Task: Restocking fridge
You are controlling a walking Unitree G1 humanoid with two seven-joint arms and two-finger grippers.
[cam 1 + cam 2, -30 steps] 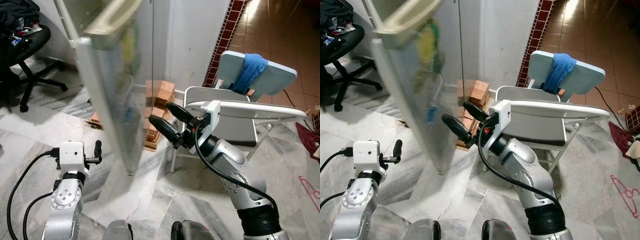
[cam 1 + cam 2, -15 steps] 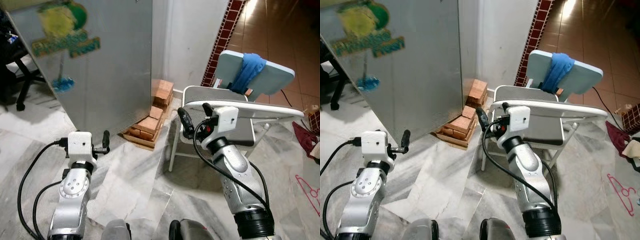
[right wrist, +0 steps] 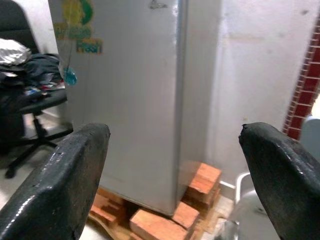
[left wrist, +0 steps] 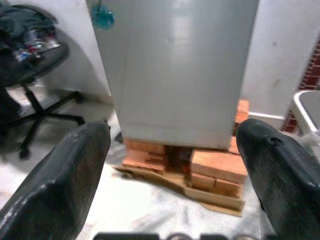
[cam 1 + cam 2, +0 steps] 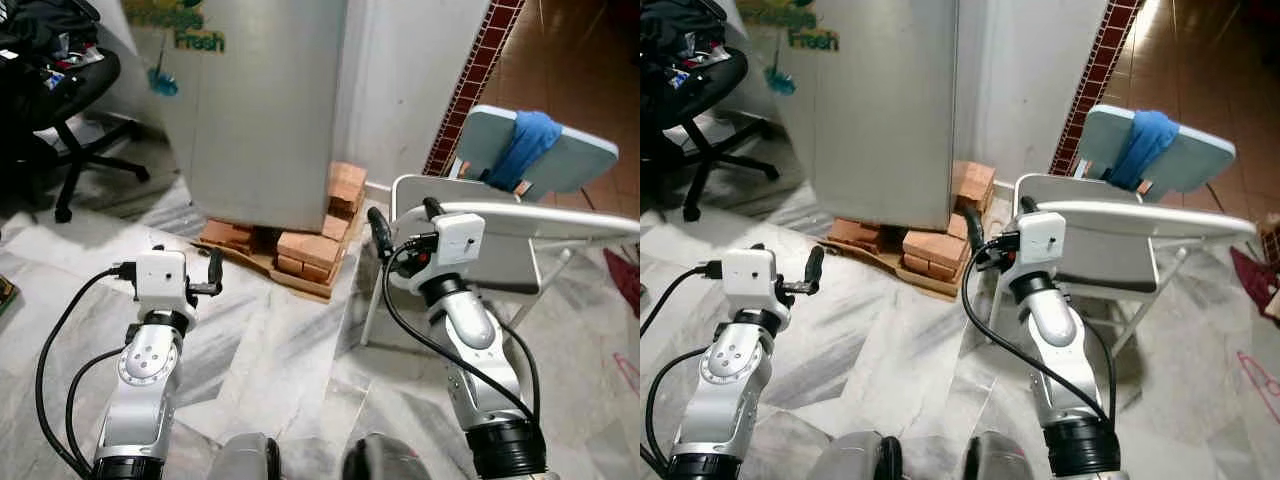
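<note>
1. Restocking looks finished or nearly so, judging by what shows: the fridge (image 5: 258, 110) has its door shut, and neither gripper carries anything. No goods left to load can be seen on the marble floor (image 5: 290, 350) near the robot.
2. The fridge is a plain silver-grey box with a green and yellow "Fresh" sticker near its top. It stands on a low stack of bricks (image 5: 305, 245) against the white wall, just ahead of the robot.
3. The left gripper (image 4: 172, 165) is raised in front of the robot and aimed at the fridge, fingers spread wide and empty.
4. The right gripper (image 3: 175, 170) is also raised toward the fridge, fingers spread wide and empty.
5. A white folding chair (image 5: 500, 215) with a blue cloth (image 5: 522, 145) draped over its back stands right of the fridge. A black office chair (image 5: 60, 100) stands to its left.
</note>
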